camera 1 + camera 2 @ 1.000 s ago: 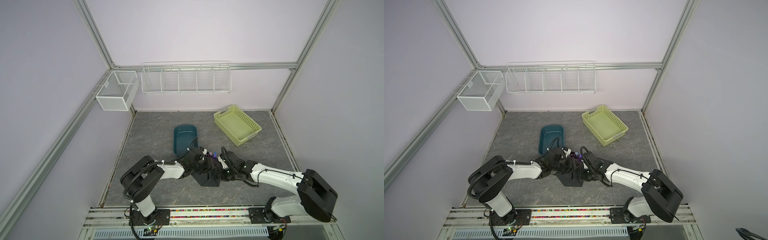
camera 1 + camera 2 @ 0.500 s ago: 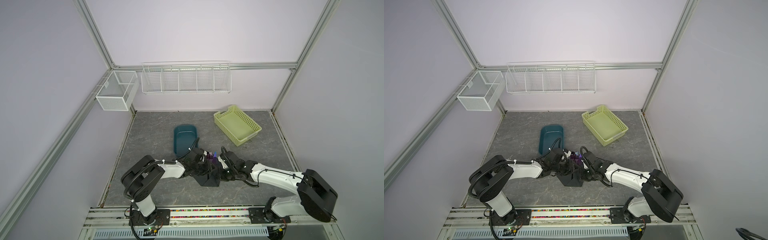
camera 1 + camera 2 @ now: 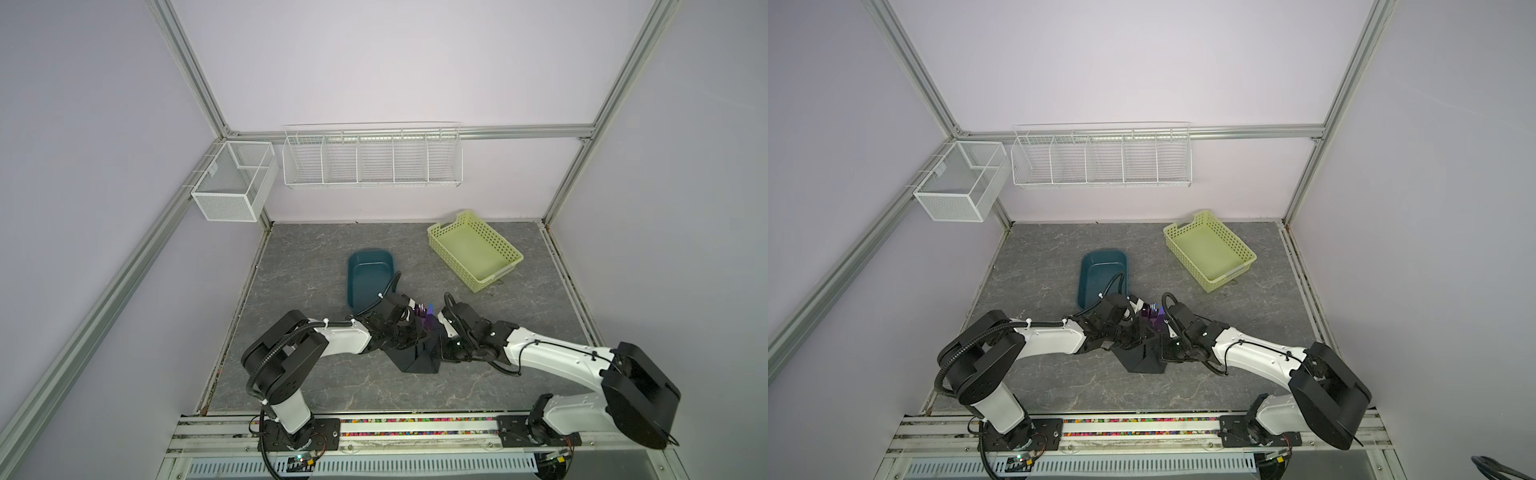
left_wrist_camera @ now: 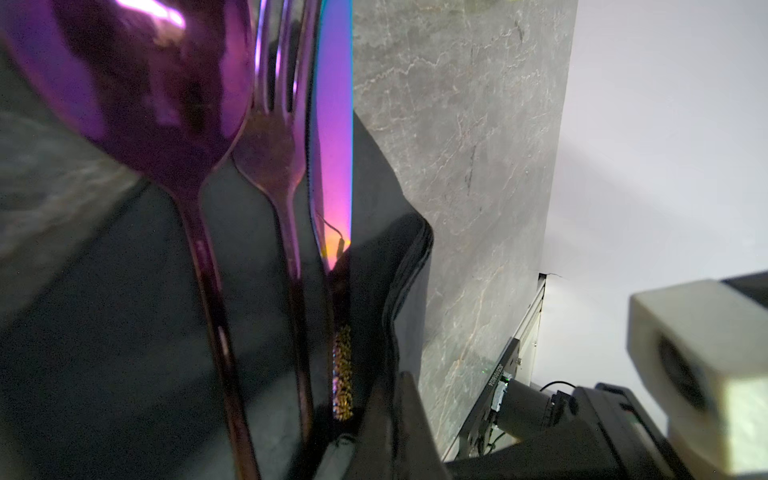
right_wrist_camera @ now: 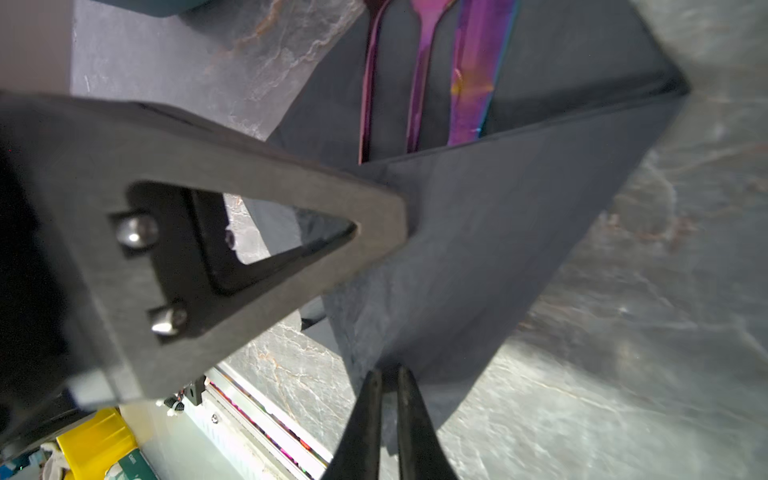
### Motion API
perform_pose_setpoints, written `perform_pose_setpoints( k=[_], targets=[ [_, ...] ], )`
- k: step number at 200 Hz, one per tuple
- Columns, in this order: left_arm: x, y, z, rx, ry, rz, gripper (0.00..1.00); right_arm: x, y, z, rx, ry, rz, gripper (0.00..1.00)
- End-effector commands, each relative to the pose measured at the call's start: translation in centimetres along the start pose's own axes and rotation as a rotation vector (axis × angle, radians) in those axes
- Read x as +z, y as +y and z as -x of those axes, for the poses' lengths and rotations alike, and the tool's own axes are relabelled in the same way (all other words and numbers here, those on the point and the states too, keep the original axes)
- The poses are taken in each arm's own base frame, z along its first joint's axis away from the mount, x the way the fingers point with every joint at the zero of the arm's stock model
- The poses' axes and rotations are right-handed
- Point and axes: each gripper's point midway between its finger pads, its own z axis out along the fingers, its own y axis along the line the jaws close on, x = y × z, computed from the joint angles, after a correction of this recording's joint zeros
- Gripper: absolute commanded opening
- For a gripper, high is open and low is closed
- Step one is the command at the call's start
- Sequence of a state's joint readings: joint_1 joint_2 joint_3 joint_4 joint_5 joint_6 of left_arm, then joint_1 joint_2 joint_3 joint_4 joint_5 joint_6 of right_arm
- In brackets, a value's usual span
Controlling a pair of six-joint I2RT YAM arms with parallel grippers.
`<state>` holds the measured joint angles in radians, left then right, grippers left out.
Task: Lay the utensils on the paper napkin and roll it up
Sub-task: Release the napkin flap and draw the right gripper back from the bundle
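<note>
right wrist: r pincer (image 5: 386,376) clamped on paper napkin (image 5: 478,249) edge; l pincer (image 5: 395,220) tips together

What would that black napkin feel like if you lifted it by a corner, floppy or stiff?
Probably floppy but crease-holding: the paper napkin shows a sharp fold across the utensils. Likely very light, as its raised edge curls softly in the left wrist view. Pushed, it might slide on the smooth table.

No text, label or number is legible anywhere here.
</note>
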<state>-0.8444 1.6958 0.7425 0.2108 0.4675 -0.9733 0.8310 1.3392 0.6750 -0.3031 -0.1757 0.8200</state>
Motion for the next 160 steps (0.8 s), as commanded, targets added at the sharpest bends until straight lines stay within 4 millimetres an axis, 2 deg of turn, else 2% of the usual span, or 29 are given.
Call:
perform_pose_setpoints(
  k=[1,43,70,110,160],
  targets=[
    [-0.8,-0.6,0.3,0.023,-0.021,-0.004,0.0,-1.6,-2.0,0.3,0.018,-0.029,-0.096,0.16],
    [-1.8,-0.1,-0.3,0.013,-0.035,0.012,0.0,-3.8,-5.2,1.1,0.107,-0.089,-0.152,0.18],
    [-2.3,0.4,-0.8,0.011,-0.03,0.027,0.0,-4.3,-6.1,1.1,0.139,-0.103,-0.142,0.18],
    [-2.8,1.2,-1.6,0.004,-0.027,0.051,0.0,-4.1,-5.8,1.1,0.137,-0.096,-0.12,0.18],
    [-3.2,2.7,-2.6,0.003,-0.041,0.11,0.0,-3.4,-4.4,1.4,0.121,-0.075,-0.052,0.18]
  ],
)
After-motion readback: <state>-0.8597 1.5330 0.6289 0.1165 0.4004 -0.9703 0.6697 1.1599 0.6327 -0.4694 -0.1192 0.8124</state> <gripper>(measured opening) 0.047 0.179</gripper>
